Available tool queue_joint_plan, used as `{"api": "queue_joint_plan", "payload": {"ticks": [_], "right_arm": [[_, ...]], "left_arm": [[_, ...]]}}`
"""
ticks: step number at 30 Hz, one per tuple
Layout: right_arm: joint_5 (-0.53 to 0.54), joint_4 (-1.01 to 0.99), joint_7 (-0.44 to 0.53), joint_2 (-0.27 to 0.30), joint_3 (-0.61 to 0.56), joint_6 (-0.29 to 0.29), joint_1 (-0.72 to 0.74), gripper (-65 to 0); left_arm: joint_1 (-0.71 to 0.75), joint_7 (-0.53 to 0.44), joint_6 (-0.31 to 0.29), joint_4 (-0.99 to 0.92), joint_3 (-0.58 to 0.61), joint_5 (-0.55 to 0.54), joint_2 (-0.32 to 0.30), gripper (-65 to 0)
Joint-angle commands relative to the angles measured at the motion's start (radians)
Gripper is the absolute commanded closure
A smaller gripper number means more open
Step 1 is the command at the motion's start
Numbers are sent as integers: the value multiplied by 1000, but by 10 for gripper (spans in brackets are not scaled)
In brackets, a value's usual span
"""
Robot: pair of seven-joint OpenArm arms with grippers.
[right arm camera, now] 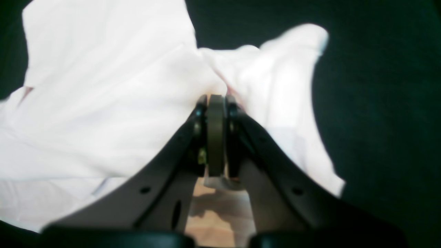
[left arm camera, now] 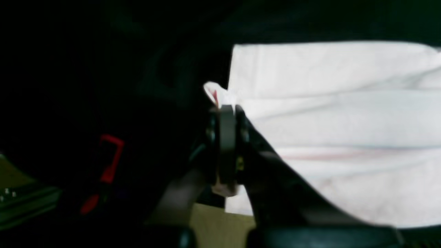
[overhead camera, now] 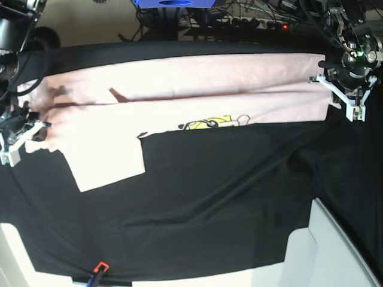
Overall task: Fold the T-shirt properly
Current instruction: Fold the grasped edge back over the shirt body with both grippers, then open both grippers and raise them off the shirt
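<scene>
1. The T-shirt (overhead camera: 179, 84) lies stretched across the far part of the bench (overhead camera: 227, 197), which is covered with a black cloth. In the base view it makes a long pale pink band from one side to the other.
2. A sleeve (overhead camera: 108, 161) hangs out from this band toward the near side, flat on the black cloth.
3. At the lower edge of the band, a small piece of the yellow print (overhead camera: 215, 122) with black lines is visible.
4. The left gripper (left arm camera: 227, 110) is closed on the T-shirt (left arm camera: 337, 131). In the left wrist view a small tip of fabric with a red mark sticks out above the pressed jaws.
5. In the base view this left gripper (overhead camera: 352, 110) is at the right end of the band, at the corner of the fabric.
6. The right gripper (right arm camera: 216, 100) is also closed on the T-shirt (right arm camera: 103, 103). The fabric bunches up into folds just at the jaws.
7. In the base view the right gripper (overhead camera: 21, 134) is at the left end of the band, where the fabric is wrinkled.
8. Near the front edge of the bench, a small red and blue clamp (overhead camera: 99, 269) holds the black cloth.
</scene>
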Motion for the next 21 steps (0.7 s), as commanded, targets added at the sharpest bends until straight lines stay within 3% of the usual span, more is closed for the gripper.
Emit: {"api": "queue_joint_plan", "payload": {"ticks": [1,10,15,18,21], "right_arm": [[10,16,17,18,4,1,5,0],[9,14,20,0,15,-7,-21,-1],[10,14,17,-1,48,-119,-24,-16],[10,14,15,-3,81,-134,-24,-106],[12,17,-21,-3,117,-134,-24,-231]], "left_arm": [[-1,-22,8,7,-5,-3,-14,0],[-4,-24,8,-71,-5,-3,-14,0],[-1,-22,8,-68,0,-3,-14,0],[1,-19,8,-68,-2,-2,-14,-3],[1,-18,8,-68,-5,-2,-16,-136]]}}
